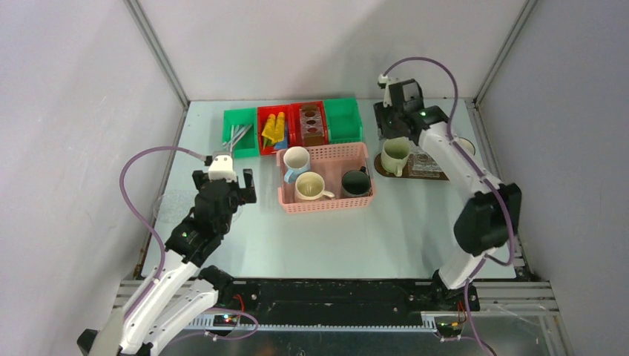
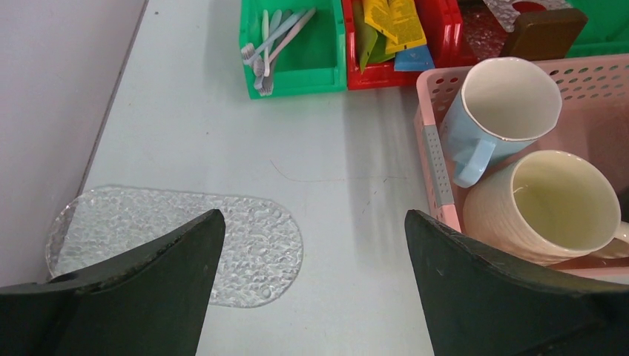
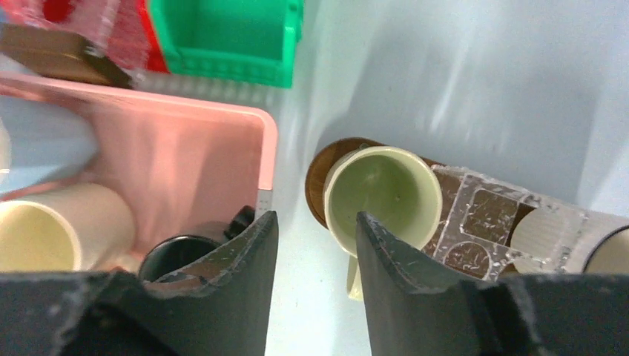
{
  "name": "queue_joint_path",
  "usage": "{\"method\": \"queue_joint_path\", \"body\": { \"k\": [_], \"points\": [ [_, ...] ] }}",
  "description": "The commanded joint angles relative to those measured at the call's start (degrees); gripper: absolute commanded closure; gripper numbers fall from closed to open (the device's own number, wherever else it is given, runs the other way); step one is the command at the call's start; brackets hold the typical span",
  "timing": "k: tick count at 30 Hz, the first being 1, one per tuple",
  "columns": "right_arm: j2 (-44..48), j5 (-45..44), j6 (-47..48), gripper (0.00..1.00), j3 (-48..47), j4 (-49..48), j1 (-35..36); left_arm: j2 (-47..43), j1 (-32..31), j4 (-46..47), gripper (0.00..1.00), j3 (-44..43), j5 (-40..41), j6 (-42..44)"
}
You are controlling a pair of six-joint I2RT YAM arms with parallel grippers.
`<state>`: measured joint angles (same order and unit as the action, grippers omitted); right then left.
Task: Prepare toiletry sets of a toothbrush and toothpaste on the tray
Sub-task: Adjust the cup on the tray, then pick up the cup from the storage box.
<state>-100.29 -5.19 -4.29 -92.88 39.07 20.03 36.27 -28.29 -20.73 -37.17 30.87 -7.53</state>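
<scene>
A pale green-cream mug point(image 1: 394, 153) stands on the left end of the dark wooden tray point(image 1: 380, 167); it also shows in the right wrist view point(image 3: 382, 194) on the tray point(image 3: 315, 178). My right gripper point(image 1: 391, 130) hovers above it, open and empty point(image 3: 317, 216). A white-and-blue mug point(image 1: 296, 159), a cream mug point(image 1: 309, 186) and a dark mug point(image 1: 356, 182) sit in the pink basket point(image 1: 326, 204). Toothbrushes point(image 1: 237, 136) lie in a green bin and tubes point(image 1: 273, 129) in a red bin. My left gripper point(image 1: 224, 180) is wide open and empty above the table point(image 2: 313, 215).
A clear plastic holder point(image 1: 424, 165) sits on the tray, with another mug point(image 1: 466, 146) at its right end. A clear patterned oblong mat lies by the left gripper. A red bin with a brown block point(image 1: 312, 124) and a green bin point(image 1: 343, 119) stand at the back.
</scene>
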Motion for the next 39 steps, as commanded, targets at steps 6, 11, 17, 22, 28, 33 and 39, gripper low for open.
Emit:
{"method": "queue_joint_path", "body": {
  "k": [6, 11, 17, 22, 28, 33, 39],
  "points": [
    [22.26, 8.77, -0.85, 0.44, 9.75, -12.35, -1.02, 6.78, 0.34, -6.88, 0.02, -8.89, -3.21, -6.2],
    [33.3, 15.58, -4.5, 0.34, 19.8, -19.2, -5.8, 12.02, 0.34, -9.55, 0.02, -14.43, -6.79, -7.56],
    [42.8, 19.48, -4.62, 0.23, 25.78, -19.03, -12.35, 21.9, 0.08, -12.29, 0.01, -22.19, -13.49, -10.29],
    [51.34, 14.39, -5.41, 0.1, 31.42, -19.12, -13.01, 29.36, -1.86, -13.97, 0.02, -28.64, -14.64, -11.01],
    [60.29, 0.32, -5.91, 0.01, 39.55, -18.76, -11.45, 42.84, -5.87, -17.69, 0.02, -38.4, -13.29, -10.05],
    [68.68, -11.51, -5.33, 0.01, 48.16, -20.04, -9.05, 52.69, -7.99, -22.19, 0.06, -48.22, -12.42, -8.38],
    [76.8, -17.62, -3.03, 0.01, 54.24, -21.17, -7.01, 62.21, -8.61, -23.48, 0.13, -55.07, -13.11, -7.59]
  ]
}}
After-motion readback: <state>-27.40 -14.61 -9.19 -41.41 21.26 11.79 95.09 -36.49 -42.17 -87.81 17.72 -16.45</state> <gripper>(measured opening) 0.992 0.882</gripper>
